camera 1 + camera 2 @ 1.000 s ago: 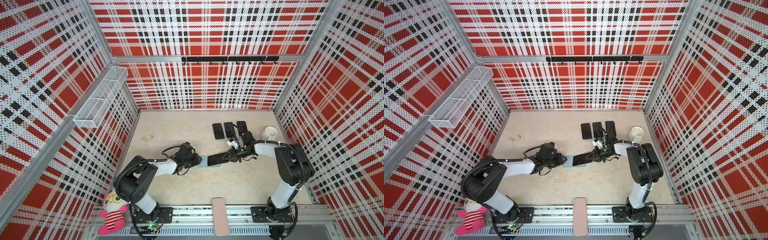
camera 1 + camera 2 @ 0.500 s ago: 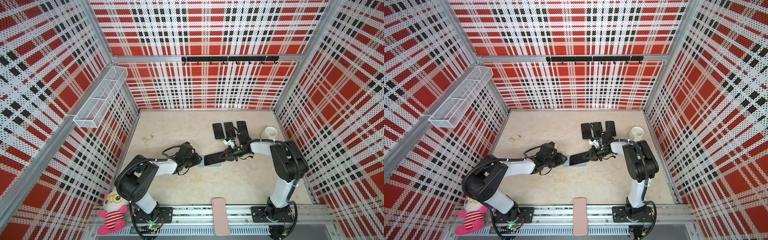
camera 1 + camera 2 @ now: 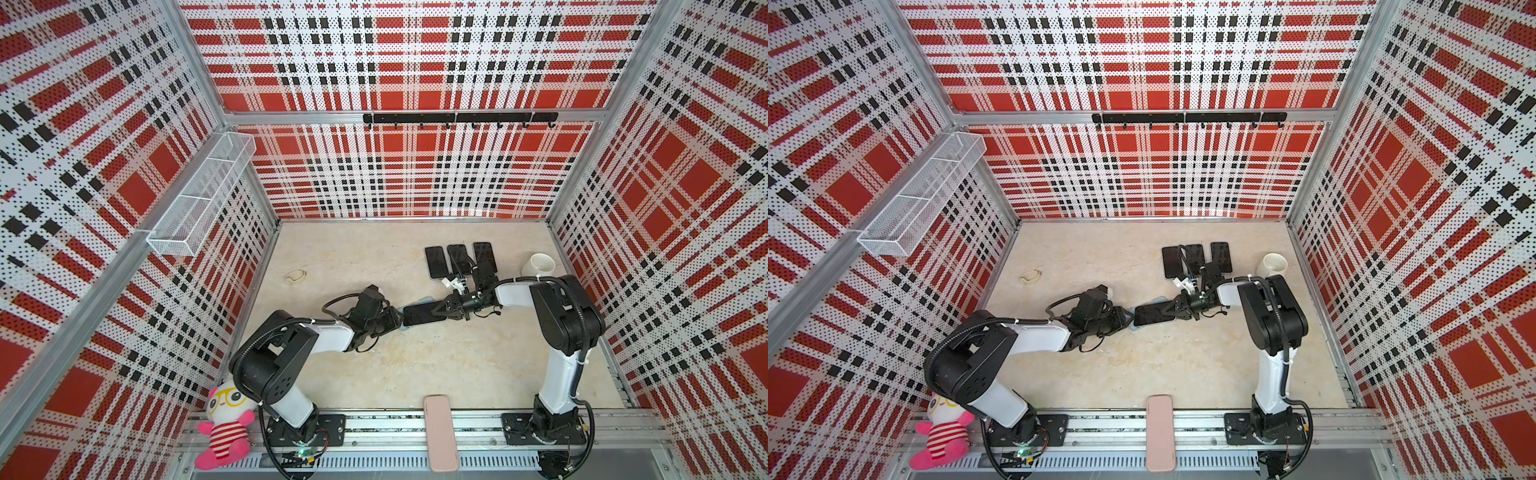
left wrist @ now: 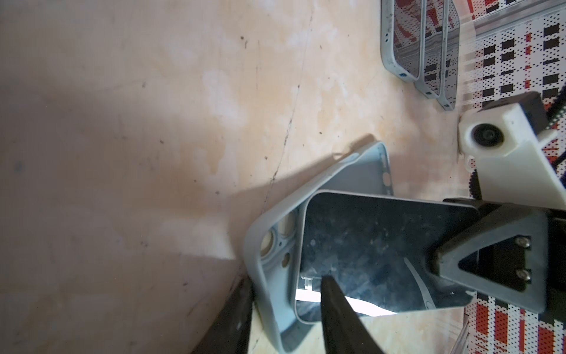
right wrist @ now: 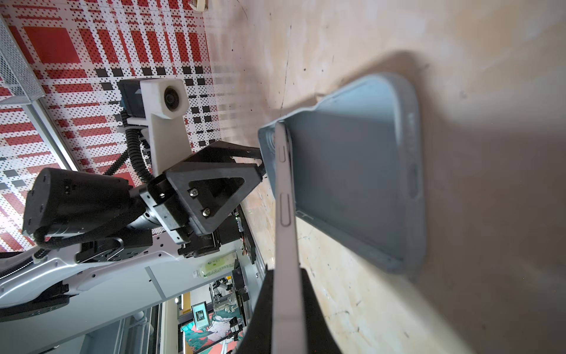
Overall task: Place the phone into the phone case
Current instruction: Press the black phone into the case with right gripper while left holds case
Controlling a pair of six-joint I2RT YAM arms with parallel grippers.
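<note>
The floor of the red-plaid cell is a scuffed beige table (image 3: 374,365). The phone (image 4: 367,245) is held by the right gripper (image 3: 441,312), whose fingers (image 5: 263,312) are closed on its face and back at one short end. From those fingers it slopes down and away, and its far end is tucked inside the camera-hole end of the case (image 4: 352,174). The case lies open side up on the table. The held end stands clear of the case floor, so I judge the phone part-seated at best.

The left gripper (image 3: 397,321) meets that camera-hole end. One of its fingers (image 4: 337,321) reaches over the rim above the glass, and the other stands against the outside of the rim. They are apart, but I cannot tell whether they squeeze the rim.

The phone looks rigid, with slick glass and a smooth edge carrying side buttons. Held by one end it will likely lever against the pads, so a firm pinch clear of the buttons suits it, followed by a flat press on the glass. The case looks soft and light. It could skid or buckle unless braced at its end wall, and its lip probably has to stretch over each corner.

Behind the right fingers, three spare phones (image 3: 457,259) lie side by side, with a cup (image 3: 540,264) further out. A pink slab (image 3: 440,432) on the front rail is well apart from both grippers.
</note>
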